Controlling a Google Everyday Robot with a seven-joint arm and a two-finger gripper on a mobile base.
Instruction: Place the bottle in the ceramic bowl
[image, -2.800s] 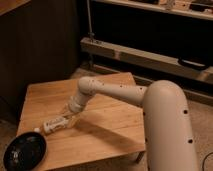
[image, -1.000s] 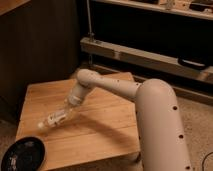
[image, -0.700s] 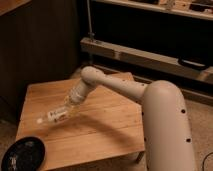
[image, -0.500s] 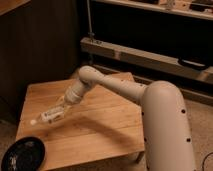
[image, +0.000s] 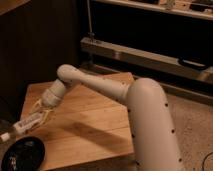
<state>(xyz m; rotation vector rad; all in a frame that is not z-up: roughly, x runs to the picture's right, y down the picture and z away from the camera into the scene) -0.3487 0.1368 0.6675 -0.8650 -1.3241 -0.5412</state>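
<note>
A low wooden table (image: 95, 130) with a pale, planked top stands in the near left of the room, on a speckled floor (image: 192, 120) that runs off to the right. Behind the table on the left rises a dark wooden panel wall (image: 40, 45). Across the far side stretches a dark shelving unit with a grey metal rail (image: 150, 57) along its front. The gripper (image: 37, 117) hangs over the table's near left corner. The light is dim and warm.

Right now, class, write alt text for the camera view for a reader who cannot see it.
The gripper holds a white bottle above the wooden table's left edge, just above and beyond a black ceramic bowl at its front left corner. The white arm reaches in from the right.
</note>
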